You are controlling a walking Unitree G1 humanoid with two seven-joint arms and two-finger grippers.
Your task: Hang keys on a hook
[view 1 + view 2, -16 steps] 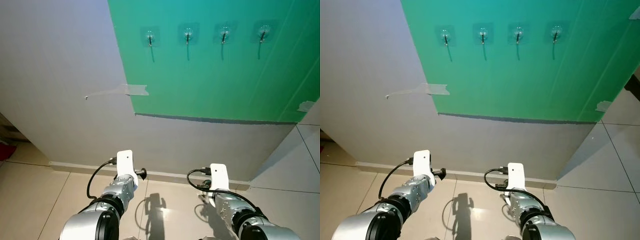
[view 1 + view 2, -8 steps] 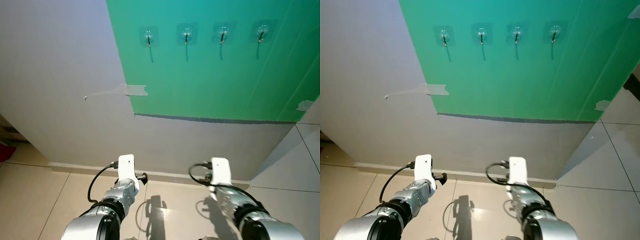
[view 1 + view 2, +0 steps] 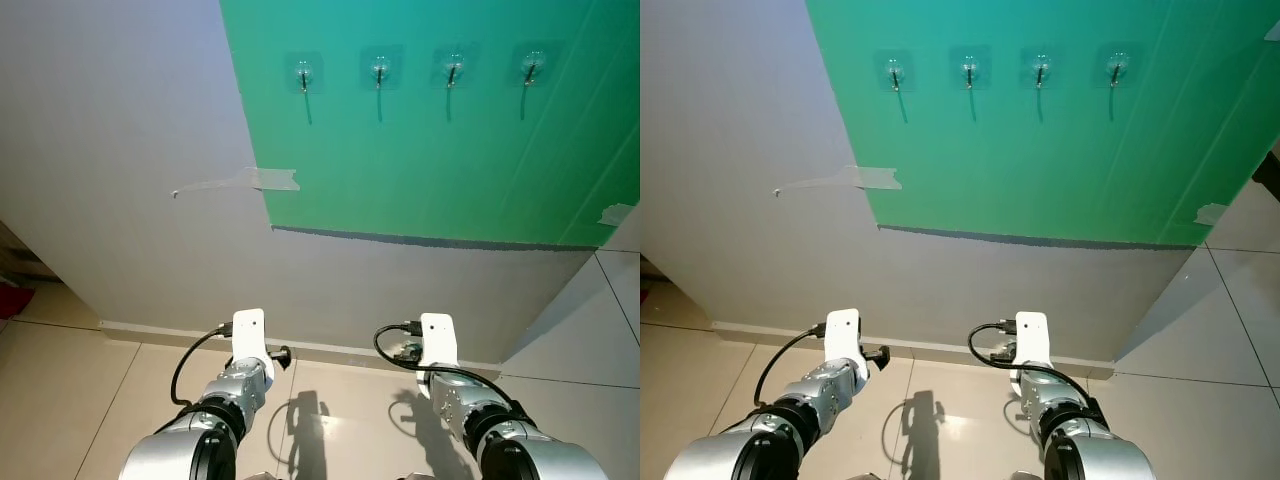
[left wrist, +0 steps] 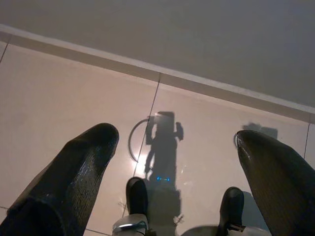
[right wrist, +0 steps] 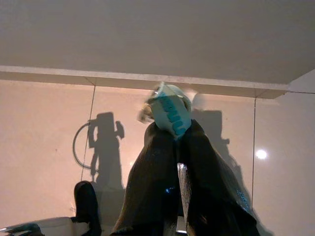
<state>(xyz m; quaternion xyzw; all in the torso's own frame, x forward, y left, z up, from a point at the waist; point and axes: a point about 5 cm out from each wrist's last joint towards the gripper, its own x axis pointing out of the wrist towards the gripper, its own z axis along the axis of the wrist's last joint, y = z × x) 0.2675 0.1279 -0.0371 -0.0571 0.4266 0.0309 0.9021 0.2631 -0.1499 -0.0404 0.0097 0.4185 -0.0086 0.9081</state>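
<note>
Teal keys sit pinched in the right claw; left claw gapes wide.

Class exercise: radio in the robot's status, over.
Right end effector shut on teal key tag, low above floor. Left end effector open, idle. Four hooks on green panel, bare. Nothing blocking.

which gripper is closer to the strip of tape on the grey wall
Left. The left gripper hangs low almost straight below the tape strip; the right gripper, shut on the keys, hangs farther right.
</note>
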